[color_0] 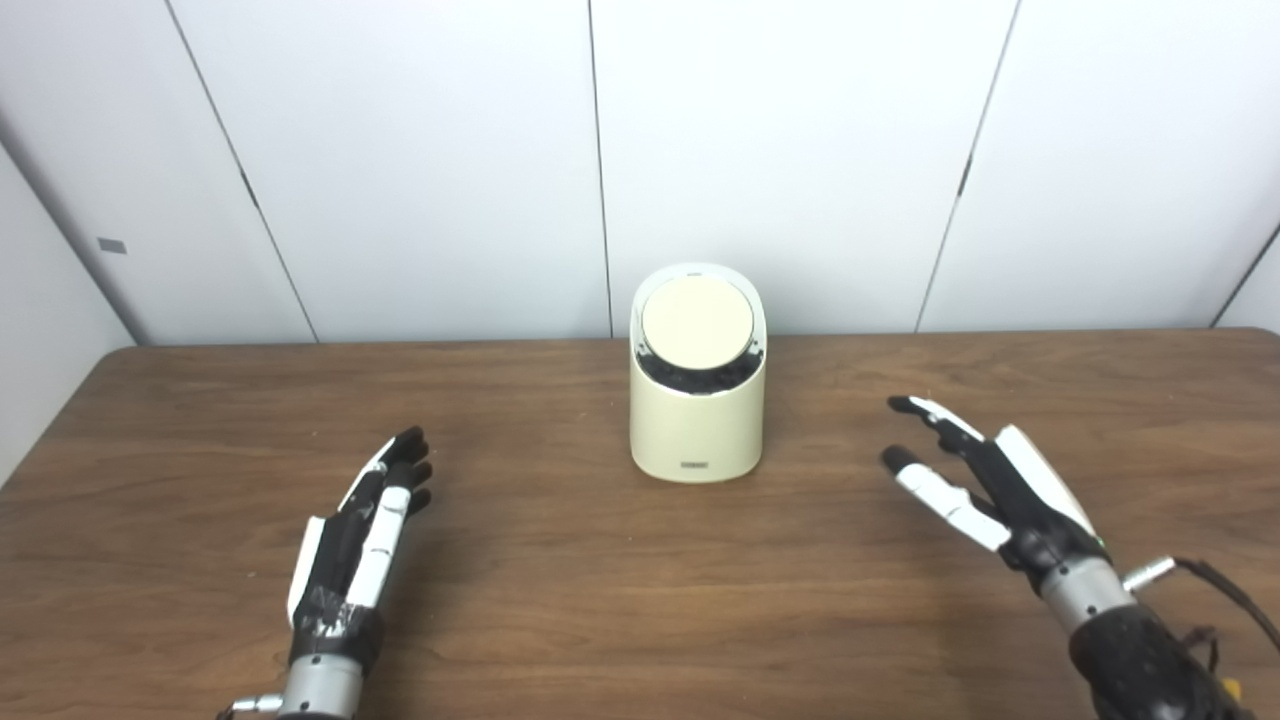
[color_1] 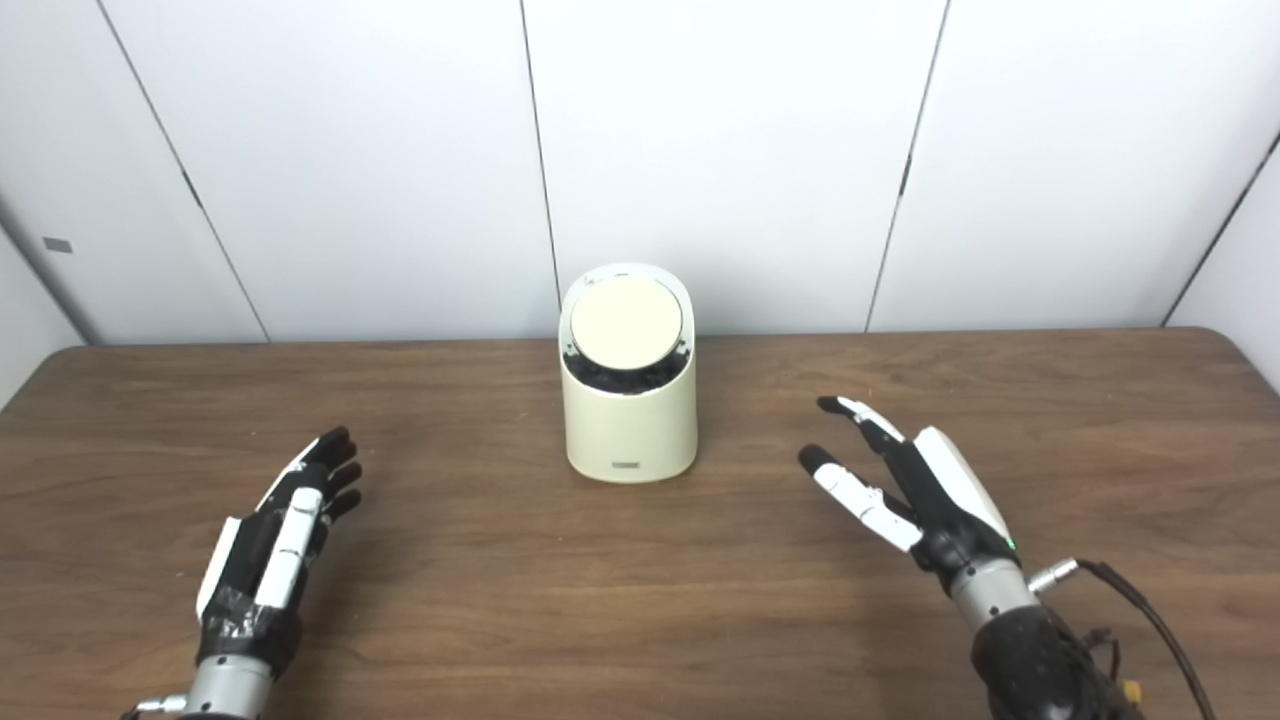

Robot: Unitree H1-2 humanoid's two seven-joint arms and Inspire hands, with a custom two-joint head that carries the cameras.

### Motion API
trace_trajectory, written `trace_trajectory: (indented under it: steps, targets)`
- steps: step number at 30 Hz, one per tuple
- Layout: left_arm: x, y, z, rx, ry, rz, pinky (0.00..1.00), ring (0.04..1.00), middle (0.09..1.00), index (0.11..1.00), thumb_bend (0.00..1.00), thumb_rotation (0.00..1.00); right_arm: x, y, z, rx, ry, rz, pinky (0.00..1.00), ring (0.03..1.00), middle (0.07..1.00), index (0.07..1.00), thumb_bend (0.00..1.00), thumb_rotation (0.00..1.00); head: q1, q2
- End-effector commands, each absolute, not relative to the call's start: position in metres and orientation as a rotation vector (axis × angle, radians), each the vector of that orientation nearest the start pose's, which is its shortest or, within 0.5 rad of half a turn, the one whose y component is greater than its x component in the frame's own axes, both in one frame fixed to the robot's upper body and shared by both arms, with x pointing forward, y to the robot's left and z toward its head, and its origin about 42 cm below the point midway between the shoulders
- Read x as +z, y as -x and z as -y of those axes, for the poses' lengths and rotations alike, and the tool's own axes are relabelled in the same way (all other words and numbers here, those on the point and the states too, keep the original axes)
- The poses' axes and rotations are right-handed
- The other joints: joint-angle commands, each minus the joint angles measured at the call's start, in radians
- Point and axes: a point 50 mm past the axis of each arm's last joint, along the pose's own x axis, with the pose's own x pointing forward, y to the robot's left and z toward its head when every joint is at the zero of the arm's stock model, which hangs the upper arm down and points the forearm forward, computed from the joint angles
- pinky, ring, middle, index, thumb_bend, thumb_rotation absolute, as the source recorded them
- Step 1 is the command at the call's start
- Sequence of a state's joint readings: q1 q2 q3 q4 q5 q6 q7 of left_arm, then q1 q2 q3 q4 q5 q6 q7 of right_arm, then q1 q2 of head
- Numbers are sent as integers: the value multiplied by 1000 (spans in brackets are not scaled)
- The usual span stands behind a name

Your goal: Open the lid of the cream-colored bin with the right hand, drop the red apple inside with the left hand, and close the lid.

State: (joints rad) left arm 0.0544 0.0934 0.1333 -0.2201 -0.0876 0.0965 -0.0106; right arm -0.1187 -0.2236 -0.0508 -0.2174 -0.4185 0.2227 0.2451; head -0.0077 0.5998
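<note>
The cream-colored bin (color_0: 698,420) stands upright at the middle of the wooden table (color_0: 560,580), near its far edge. Its round lid (color_0: 697,322) lies shut, tilted toward me, with a dark gap below its front edge. My left hand (color_0: 360,540) is open and empty, low over the table to the bin's front left. My right hand (color_0: 985,490) is open and empty, fingers spread, to the bin's front right. Both hands are apart from the bin. No red apple shows in either view.
White wall panels (color_0: 780,150) stand right behind the table's far edge. A cable (color_0: 1225,595) runs from my right wrist. Bare wood lies between the hands and in front of the bin.
</note>
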Motion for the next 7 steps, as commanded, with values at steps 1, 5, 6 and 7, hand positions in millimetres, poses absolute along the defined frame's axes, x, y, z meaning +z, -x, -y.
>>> trace_trajectory:
  steps: [1, 5, 6, 7]
  targets:
    - [154, -261, -279, 110, -21, 179, 907, 909, 914, 907, 524, 782, 191, -318, 272, 69, 524, 130, 833, 897, 920, 899, 531, 1000, -1, 3]
    - [147, -252, -282, 127, -31, 180, 898, 904, 904, 893, 524, 772, 172, -311, 271, 59, 307, 115, 874, 929, 941, 925, 536, 1000, -6, 7]
    - [146, -250, -283, 130, -37, 177, 903, 905, 904, 894, 535, 774, 168, -310, 270, 56, 275, 115, 897, 938, 945, 932, 528, 1000, -10, 8]
    - [144, -248, -283, 131, -46, 174, 905, 905, 905, 893, 543, 774, 165, -308, 269, 53, 248, 116, 912, 944, 948, 937, 523, 1000, -14, 12]
